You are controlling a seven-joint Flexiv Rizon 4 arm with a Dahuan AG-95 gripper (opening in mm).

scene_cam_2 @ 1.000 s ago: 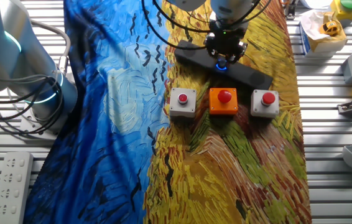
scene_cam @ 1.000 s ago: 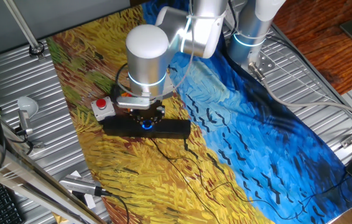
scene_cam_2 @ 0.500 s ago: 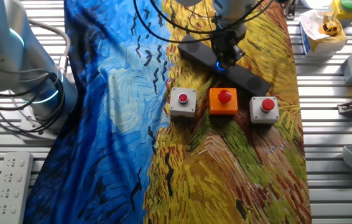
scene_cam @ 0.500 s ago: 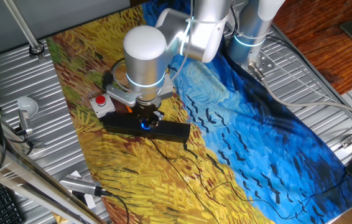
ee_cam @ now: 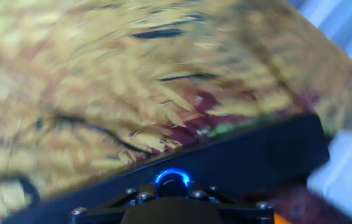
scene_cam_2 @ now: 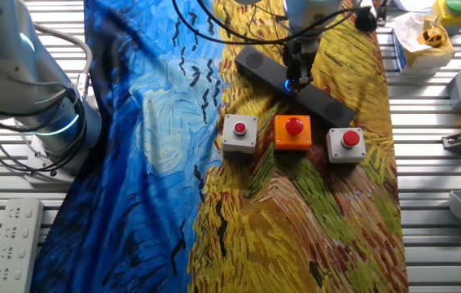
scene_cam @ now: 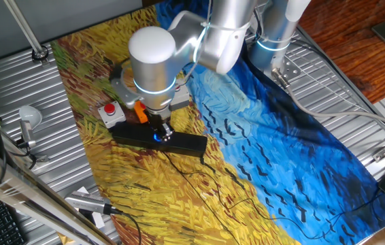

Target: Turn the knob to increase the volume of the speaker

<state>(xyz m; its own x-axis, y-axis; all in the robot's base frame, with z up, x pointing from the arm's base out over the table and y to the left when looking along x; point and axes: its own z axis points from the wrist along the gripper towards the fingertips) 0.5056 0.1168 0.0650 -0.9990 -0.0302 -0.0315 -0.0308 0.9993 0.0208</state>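
Rotated since a second ago, the wrist has swung round over the speaker (scene_cam: 160, 141), and the bar itself has slewed a little on the painted cloth (scene_cam_2: 165, 163), its far end now angled further from the row of button boxes. The gripper (scene_cam_2: 298, 79) stands straight down on the knob (ee_cam: 172, 182), which sits midway along the speaker's top face and glows blue at its ring. Whether the fingers pinch the knob I cannot tell: both fixed views show them bunched tight around it, and the blurred hand view shows only the lit dial just above the gripper's base. Just beside the speaker, on the side toward the arm's base, stand the grey button box (scene_cam_2: 239, 133), the orange button box (scene_cam_2: 293, 133) and a second grey box (scene_cam_2: 347, 144), with one grey box touching the bar's end.
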